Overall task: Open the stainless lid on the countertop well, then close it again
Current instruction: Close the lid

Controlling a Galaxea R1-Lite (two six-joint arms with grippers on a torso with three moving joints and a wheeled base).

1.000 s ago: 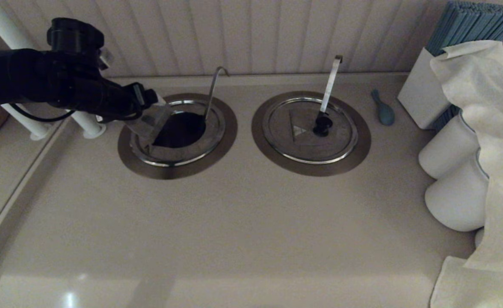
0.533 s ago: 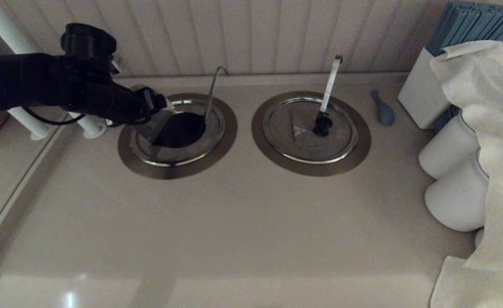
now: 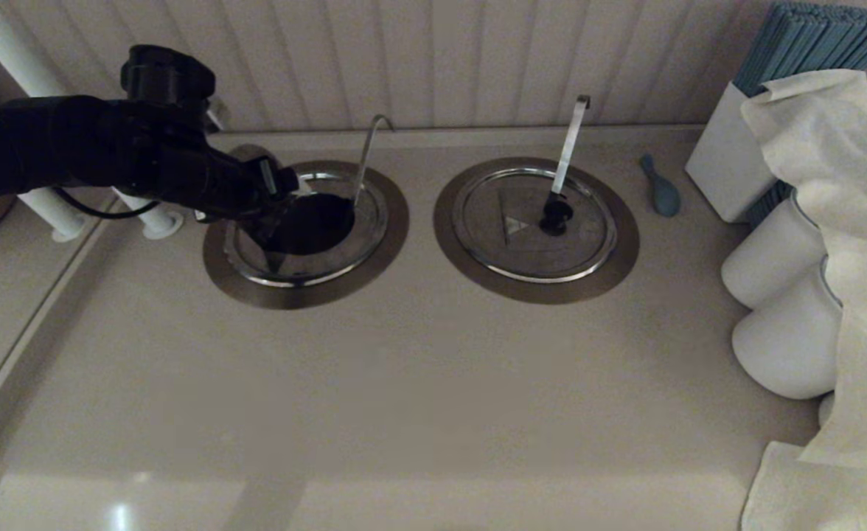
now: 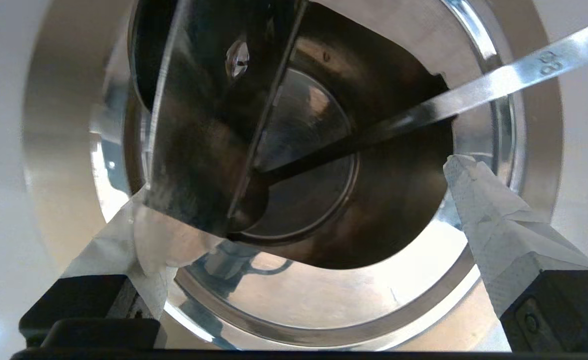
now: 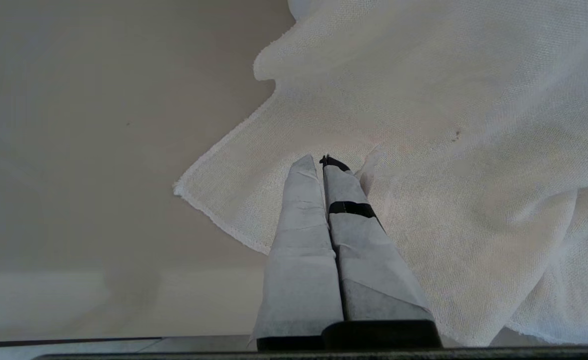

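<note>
The countertop well (image 3: 245, 284) on the left shows its dark bottom (image 4: 304, 195), and the thin hooked rod (image 3: 366, 158) rises from it. The stainless lid's hinged flap (image 4: 199, 150) stands raised, nearly edge-on, over the well's left side (image 3: 265, 225). The rest of the lid (image 4: 334, 305) lies flat on the rim. My left gripper (image 3: 277, 200) hovers over the well, open wide (image 4: 299, 180); one taped finger (image 4: 129, 235) touches the flap's outer face, the other is clear of it. My right gripper (image 5: 322, 162) is shut, parked above a white cloth (image 5: 449, 150).
The twin well's lid (image 3: 507, 247) is closed, with its black knob and broad flat handle (image 3: 568, 144). A blue spoon (image 3: 660, 188), a white box of blue sticks (image 3: 728, 162), white jars (image 3: 773, 258) and draped cloth (image 3: 846, 221) crowd the right. White pipes (image 3: 150, 217) stand at left.
My left arm has moved right, toward the well's middle. The flap, earlier tilted with its pale face showing, now stands steeper and darker.
</note>
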